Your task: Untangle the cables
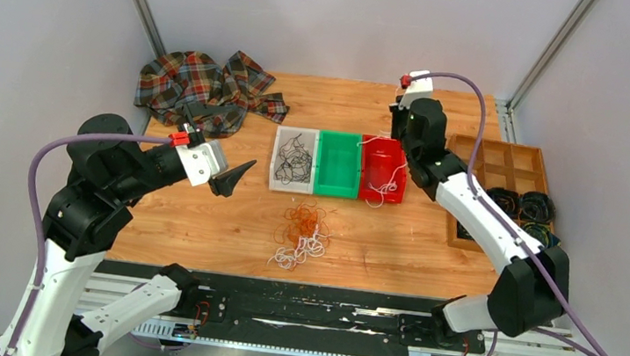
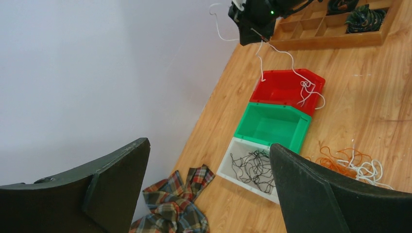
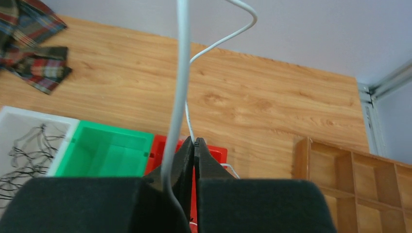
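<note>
The right claw (image 3: 195, 143) is pinched tight on a white cable (image 3: 181, 73), held above the red bin (image 1: 378, 154) just right of the green bin (image 1: 338, 166); the cable's lower end trails into that red bin; the left claw (image 1: 244, 172) hangs with fingers spread, left of the green bin, past the white bin (image 1: 292, 187) holding black cables (image 1: 294, 158); an orange and white tangle (image 1: 302, 234) lies on the tabletop (image 1: 428, 243) just in front of the green bin.

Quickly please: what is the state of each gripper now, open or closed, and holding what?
Left gripper: open, holding nothing.
Right gripper: closed on a white cable.
</note>
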### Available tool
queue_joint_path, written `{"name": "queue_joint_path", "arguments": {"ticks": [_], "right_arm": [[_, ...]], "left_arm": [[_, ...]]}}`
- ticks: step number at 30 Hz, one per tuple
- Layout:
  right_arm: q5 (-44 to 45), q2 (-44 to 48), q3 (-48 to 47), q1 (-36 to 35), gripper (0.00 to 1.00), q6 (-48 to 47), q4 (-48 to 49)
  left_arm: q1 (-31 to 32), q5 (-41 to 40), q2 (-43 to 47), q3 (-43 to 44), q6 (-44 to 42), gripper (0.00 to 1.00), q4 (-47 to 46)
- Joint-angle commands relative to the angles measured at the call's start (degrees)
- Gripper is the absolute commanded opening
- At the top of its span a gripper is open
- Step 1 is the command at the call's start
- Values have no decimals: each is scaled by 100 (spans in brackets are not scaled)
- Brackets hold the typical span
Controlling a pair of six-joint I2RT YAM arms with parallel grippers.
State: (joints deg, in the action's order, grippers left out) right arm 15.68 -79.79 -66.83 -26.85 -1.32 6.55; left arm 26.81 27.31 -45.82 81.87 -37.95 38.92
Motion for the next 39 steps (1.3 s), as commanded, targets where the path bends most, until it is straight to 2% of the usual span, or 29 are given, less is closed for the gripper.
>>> {"name": "queue_joint_path", "arguments": {"ticks": [1,8,19,21,23,29,34,39], "right_arm": [[784,-332,217,92,1,-342,-36],[844,-1041,215,92,1,-375,-376],[312,-1917,-89,123,1,82,-959],[213,-1968,-208,127,10,198,-1157],[123,-1944,-273,128,28,272,-1266],[180,-1715,-391,128,50,326,-1428],[12,-1530,-557,136,53,383,-1569],[-229,-1327,-603,136,49,662,-1594]], "left_arm": [[26,-33,47,105,-11,98,-57],[26,-90,82,121,-19,98,-14],[32,-121,75,137,-36,98,12],[26,-121,74,145,-37,98,17],[26,-121,67,150,-31,98,13],[31,-62,65,163,-36,98,15],[28,-53,79,163,-34,98,13],[26,-54,88,167,-45,98,19]]}}
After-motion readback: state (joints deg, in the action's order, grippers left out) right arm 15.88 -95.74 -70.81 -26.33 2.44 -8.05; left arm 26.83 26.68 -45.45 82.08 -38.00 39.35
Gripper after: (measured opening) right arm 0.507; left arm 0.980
